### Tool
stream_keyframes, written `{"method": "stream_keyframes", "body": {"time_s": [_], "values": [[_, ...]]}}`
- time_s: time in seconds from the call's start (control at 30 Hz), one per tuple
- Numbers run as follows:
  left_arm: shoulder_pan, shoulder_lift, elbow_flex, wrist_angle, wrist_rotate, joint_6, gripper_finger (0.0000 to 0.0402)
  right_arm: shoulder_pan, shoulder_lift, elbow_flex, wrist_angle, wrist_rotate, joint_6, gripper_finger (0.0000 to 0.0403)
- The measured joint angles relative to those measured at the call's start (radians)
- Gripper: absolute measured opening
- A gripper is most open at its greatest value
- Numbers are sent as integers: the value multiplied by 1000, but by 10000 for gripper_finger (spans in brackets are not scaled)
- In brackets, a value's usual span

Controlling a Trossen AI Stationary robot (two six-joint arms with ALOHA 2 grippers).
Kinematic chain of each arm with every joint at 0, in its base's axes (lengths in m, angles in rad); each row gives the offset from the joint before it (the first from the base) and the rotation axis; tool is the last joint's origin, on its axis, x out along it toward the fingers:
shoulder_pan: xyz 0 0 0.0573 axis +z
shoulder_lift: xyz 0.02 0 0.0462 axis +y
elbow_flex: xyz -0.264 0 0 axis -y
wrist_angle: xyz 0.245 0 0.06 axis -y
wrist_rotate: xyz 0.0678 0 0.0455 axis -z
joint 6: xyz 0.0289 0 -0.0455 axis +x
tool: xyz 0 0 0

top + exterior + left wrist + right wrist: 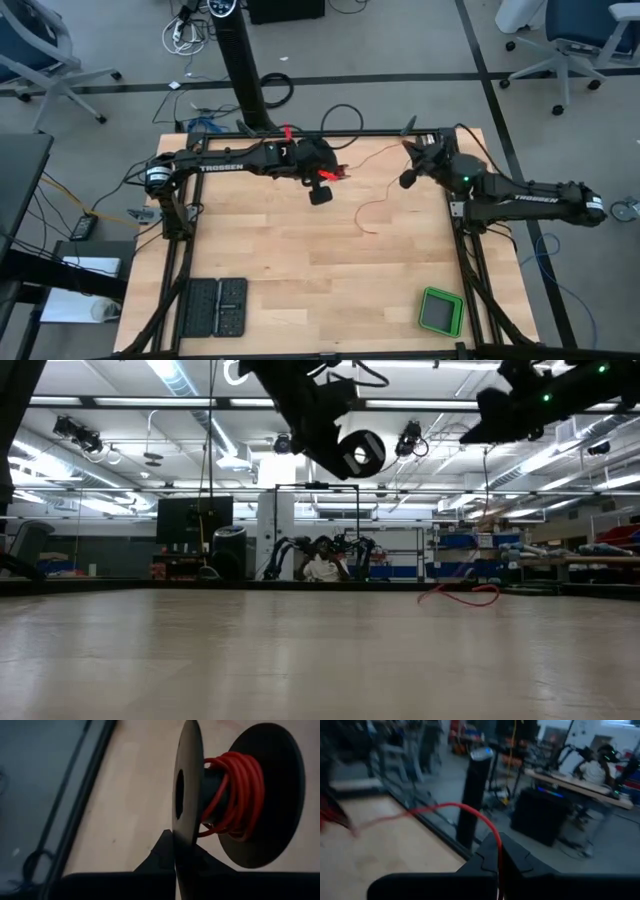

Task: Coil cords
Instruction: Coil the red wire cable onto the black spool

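Two grippers raised above the far half of the wooden table (300, 270), well apart. Left gripper (175, 851) near the far edge's middle, fingers pressed together on the rim of a black spool (187, 795), held edge-on in the left wrist view. Several turns of the red-orange cord (239, 790) wound round the spool's hub, between its two dark discs. From there, a loose run of cord across the gap toward the right arm (thin and faint from above), with a slack loop drooping onto the tabletop between the two arms (372, 212). Same loop seen lying on the table surface in the low view (462, 596). Right gripper (499, 857) at the far right corner, fingers closed and pinching the cord, which arches up out of the fingertips and away toward the left arm (465, 810). Near the front edge, a green-rimmed square block (441, 311) to the right and a black ridged tray (214, 306) to the left, both well clear of the cord.
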Motion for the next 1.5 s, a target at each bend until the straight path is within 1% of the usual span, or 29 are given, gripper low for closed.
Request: {"method": "stream_keyframes", "body": {"time_s": [0.13, 0.27, 0.4, 0.53, 0.67, 0.77, 0.9, 1.0, 1.07, 1.3, 1.37, 1.5], "values": [[0, 0, 0, -2, -66, -34, 0, 3, 15, 2, 111, -84, 6, 0], [0, 0, 0, -4, -102, -121, 0, 19, 57, 48, 152, -153, 15, 0], [5, 0, 0, -4, -104, -222, 0, 49, 126, 118, 155, -206, 19, 0], [14, 0, 0, -14, -64, -289, 0, 77, 207, 186, 177, -243, 9, 0], [19, 0, 0, -6, -5, -324, 0, 93, 278, 233, 204, -250, -22, 0], [19, 1, 25, -6, 44, -325, 0, 94, 313, 266, 222, -238, -50, 0], [12, 1, 62, -18, 56, -318, 0, 93, 324, 308, 222, -152, -140, 0], [5, 1, 89, -41, 56, -296, 0, 89, 324, 346, 224, -79, -251, 0], [-1, 0, 93, -34, 56, -291, 0, 84, 324, 374, 220, -68, -296, 0], [-1, 16, 93, -7, 50, -290, 0, 82, 350, 459, 215, -137, -328, 0], [-1, 37, 93, 27, 44, -291, 0, 85, 368, 465, 221, -186, -315, 0], [3, 63, 92, 60, 44, -292, 0, 81, 412, 464, 212, -305, -229, 0]]}}
